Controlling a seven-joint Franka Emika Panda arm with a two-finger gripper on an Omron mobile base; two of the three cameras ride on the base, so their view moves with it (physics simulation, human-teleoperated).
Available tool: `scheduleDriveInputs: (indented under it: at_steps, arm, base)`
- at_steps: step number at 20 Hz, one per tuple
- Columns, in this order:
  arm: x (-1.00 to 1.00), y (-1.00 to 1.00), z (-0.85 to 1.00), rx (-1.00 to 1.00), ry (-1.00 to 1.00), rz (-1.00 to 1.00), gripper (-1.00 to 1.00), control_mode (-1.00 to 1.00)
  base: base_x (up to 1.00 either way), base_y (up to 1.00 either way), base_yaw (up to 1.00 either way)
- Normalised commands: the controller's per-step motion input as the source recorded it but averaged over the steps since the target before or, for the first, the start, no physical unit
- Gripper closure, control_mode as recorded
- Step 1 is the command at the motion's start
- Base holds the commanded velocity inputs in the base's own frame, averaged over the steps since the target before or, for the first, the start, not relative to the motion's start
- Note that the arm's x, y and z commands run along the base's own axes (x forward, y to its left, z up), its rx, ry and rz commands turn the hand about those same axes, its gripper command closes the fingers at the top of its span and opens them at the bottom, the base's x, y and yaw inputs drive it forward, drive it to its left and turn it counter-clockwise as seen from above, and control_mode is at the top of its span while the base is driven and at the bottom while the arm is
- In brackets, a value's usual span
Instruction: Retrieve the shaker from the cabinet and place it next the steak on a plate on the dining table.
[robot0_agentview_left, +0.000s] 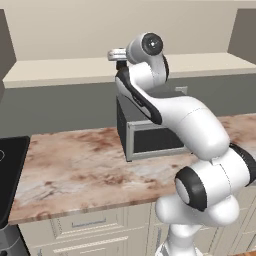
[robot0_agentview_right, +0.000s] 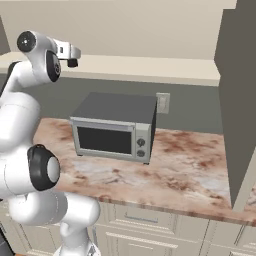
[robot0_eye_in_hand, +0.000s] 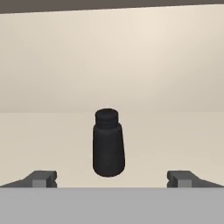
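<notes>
The pincer (robot0_eye_in_hand: 112, 179) is seen spread wide in the hand view, its two dark finger tips (robot0_eye_in_hand: 43, 178) standing well apart at either side with nothing pinched between them. Straight ahead of the pincer, and centred on the gap between the tips, the shaker (robot0_eye_in_hand: 108, 143) is found: a small black cylinder with a narrower rounded cap, standing upright on the cream shelf board of the cabinet (robot0_eye_in_hand: 175, 131), so that its long axis is set vertical and crosswise to the line along which the tips would close. It is judged that a straight advance along the pincer's own axis would bring the shaker's body between the tips, with no sideways correction called for; the shaker is not yet touched. Behind the shaker the cabinet's pale back wall is seen, and nothing else stands on the shelf near it. In the base views the pincer (robot0_agentview_right: 72, 62) is held at the front edge of the shelf board, above and behind the microwave (robot0_agentview_right: 115, 127), which is set on the marbled desk (robot0_agentview_right: 190, 170). No brand, label or legible writing can be made out on the shaker or on the microwave.
</notes>
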Motion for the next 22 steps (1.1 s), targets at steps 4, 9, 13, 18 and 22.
scheduleDriveInputs:
  at_steps: [4, 9, 13, 18, 22]
  arm:
    - [0.23, 0.0, 0.0, 0.0, 0.02, 0.0, -1.0, -1.0]
    - [0.07, 0.0, 0.0, 0.0, 0.0, 0.0, -1.0, -1.0]
    - [0.19, 0.04, 0.0, 0.0, 0.0, 0.0, -1.0, -1.0]
    - [0.26, 0.0, 0.0, 0.0, 0.0, 0.0, -1.0, -1.0]
    - [0.27, 0.0, 0.0, 0.0, 0.0, 0.0, -1.0, -1.0]
  base:
    - [0.0, 0.0, 0.0]
    - [0.0, 0.0, 0.0]
    - [0.0, 0.0, 0.0]
    - [0.0, 0.0, 0.0]
    - [0.0, 0.0, 0.0]
